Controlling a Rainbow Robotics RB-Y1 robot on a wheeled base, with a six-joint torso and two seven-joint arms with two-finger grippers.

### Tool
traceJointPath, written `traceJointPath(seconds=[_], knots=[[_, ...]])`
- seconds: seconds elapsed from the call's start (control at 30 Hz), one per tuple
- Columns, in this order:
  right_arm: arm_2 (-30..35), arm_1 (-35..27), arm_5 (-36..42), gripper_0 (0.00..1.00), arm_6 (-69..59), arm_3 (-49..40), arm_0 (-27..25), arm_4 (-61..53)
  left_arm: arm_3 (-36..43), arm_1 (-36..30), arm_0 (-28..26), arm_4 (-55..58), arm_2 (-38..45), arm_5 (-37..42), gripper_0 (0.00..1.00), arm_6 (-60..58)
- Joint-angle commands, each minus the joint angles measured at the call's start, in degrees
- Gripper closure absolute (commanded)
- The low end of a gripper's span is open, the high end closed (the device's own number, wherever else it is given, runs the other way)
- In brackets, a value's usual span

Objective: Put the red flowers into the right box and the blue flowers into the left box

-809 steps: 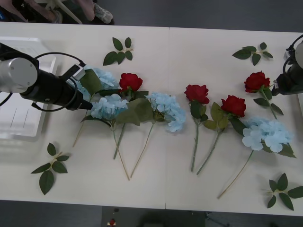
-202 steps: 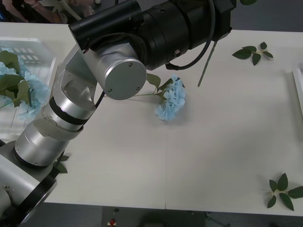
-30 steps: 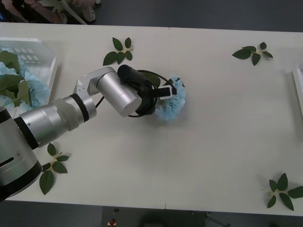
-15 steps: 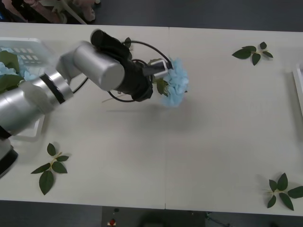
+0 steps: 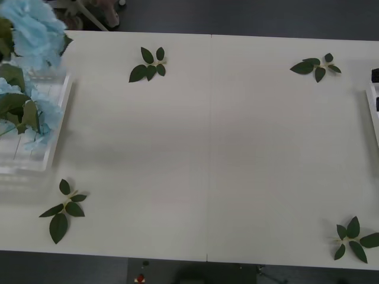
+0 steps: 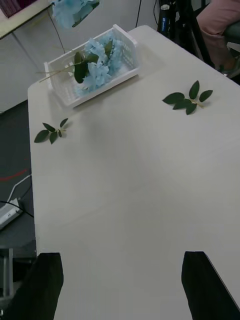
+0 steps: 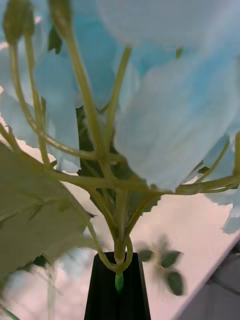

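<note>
A blue flower head (image 5: pixel 32 29) is seen raised at the far left corner of the front view, above the left box (image 5: pixel 59 127); in the right wrist view the same head (image 6: pixel 72 11) hangs clear of the basket (image 6: pixel 95 85), not touching it. The left gripper (image 7: pixel 118 280) is closed on the junction of the thin stems just below the bloom, as the left wrist view shows; a hold this close under the head is judged to keep the bloom from swinging and to let it be lowered inside the rim. Other blue flowers (image 5: pixel 26 115) already lie in the left box, heads and leaves piled toward its near side, stems pointing out to the left. The table (image 5: pixel 207 148) carries no red flowers; four loose leaf sprigs (image 5: pixel 148 64) are noted at its corners and are no part of the task. At the far right edge a thin white rim of the right box (image 5: pixel 373 115) is visible; its contents cannot be seen. The right gripper (image 6: pixel 120 282) is held with fingers spread apart and empty, low over the right of the table, judged to be waiting. The release of the held head into the basket is judged to be the step outstanding
</note>
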State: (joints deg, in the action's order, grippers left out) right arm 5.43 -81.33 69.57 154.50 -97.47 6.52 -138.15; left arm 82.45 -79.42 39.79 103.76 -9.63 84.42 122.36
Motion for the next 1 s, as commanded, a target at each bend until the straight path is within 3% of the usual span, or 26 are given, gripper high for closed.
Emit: traceJointPath(seconds=[0.03, 0.2, 0.33, 0.57, 0.73, 0.83, 0.87, 1.0], knots=[[0.72, -4.81, -3.65, 0.30, 0.50, -6.33, -2.74, -5.11, -9.59, -1.53, -13.51, 7.07, 3.48, 1.71, 1.00, 2.18], [0.90, -4.89, -2.15, 0.30, 0.50, -8.88, -2.66, -7.57, -13.46, -4.25, -19.66, 1.09, 3.74, -1.98, 1.00, 6.31], [1.07, -4.28, 0.31, 0.30, 0.50, -8.71, -2.13, -7.48, -16.27, -4.34, -19.83, -9.46, 3.65, -5.06, 1.00, 5.34], [0.99, -2.52, 2.15, 0.28, 0.50, -9.06, -2.13, -7.40, -22.78, -3.11, -19.83, -14.82, 3.65, -10.15, 1.00, 3.32], [0.99, -1.29, 2.42, 0.05, 0.50, -9.14, -2.22, -7.13, -25.85, -2.06, -19.83, -14.99, 3.65, -11.74, 0.97, 2.62], [0.99, -1.20, 2.59, 0.00, 0.50, -8.88, -2.13, -7.13, -26.12, -1.44, -19.83, -15.26, 3.65, -12.44, 0.62, 2.27], [0.99, -1.20, 2.59, 0.00, 0.50, -8.88, -2.13, -7.13, -26.12, -1.18, -19.83, -15.26, 3.65, -12.53, 0.47, 2.18], [0.99, -1.20, 2.59, 0.00, 0.50, -8.88, -2.13, -7.13, -25.94, -1.09, -19.83, -14.56, 3.65, -12.53, 0.31, 2.18]])
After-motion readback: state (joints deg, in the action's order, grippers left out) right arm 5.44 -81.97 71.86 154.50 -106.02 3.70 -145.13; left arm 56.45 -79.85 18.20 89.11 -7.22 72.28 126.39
